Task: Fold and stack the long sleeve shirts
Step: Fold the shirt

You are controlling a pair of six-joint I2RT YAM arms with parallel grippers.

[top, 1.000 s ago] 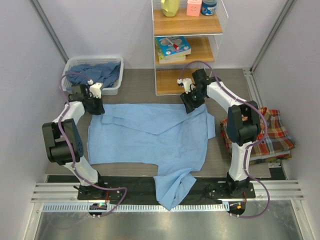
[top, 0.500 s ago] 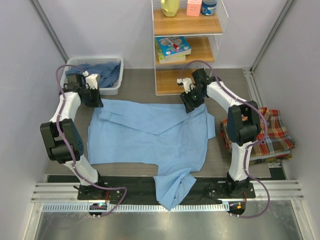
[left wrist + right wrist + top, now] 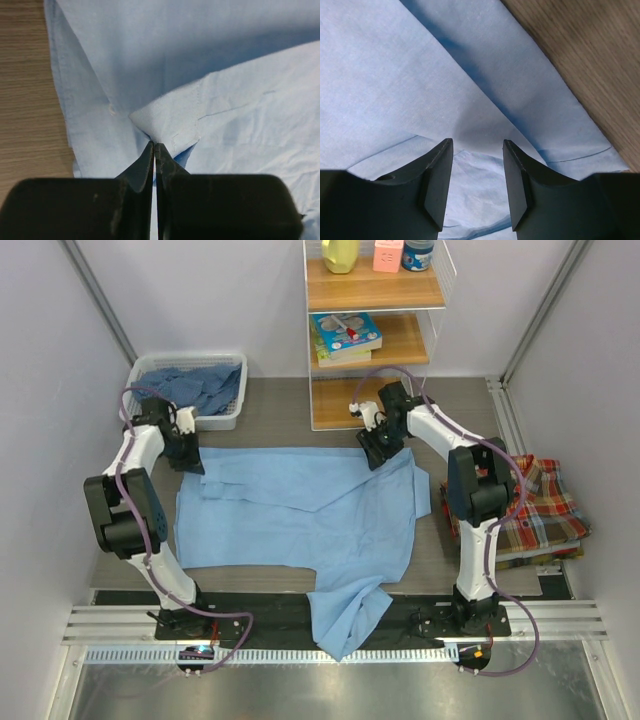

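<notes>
A light blue long sleeve shirt (image 3: 300, 505) lies spread over the table, one sleeve hanging past the near edge. My left gripper (image 3: 191, 460) is at the shirt's far left corner. In the left wrist view it (image 3: 154, 145) is shut, with a peak of the blue cloth (image 3: 170, 117) pinched at its tips. My right gripper (image 3: 372, 454) is over the shirt's far right corner. The right wrist view shows it (image 3: 477, 144) open, the cloth (image 3: 420, 75) lying under and between its fingers.
A folded plaid shirt (image 3: 545, 508) lies at the right edge of the table. A white basket (image 3: 228, 420) with dark blue shirts (image 3: 195, 386) stands at the far left. A wooden shelf unit (image 3: 375, 335) rises behind the right arm.
My left gripper swung toward the basket with the shirt corner, then came back nearer. The right gripper shifted slightly left and its jaws narrowed a little.
</notes>
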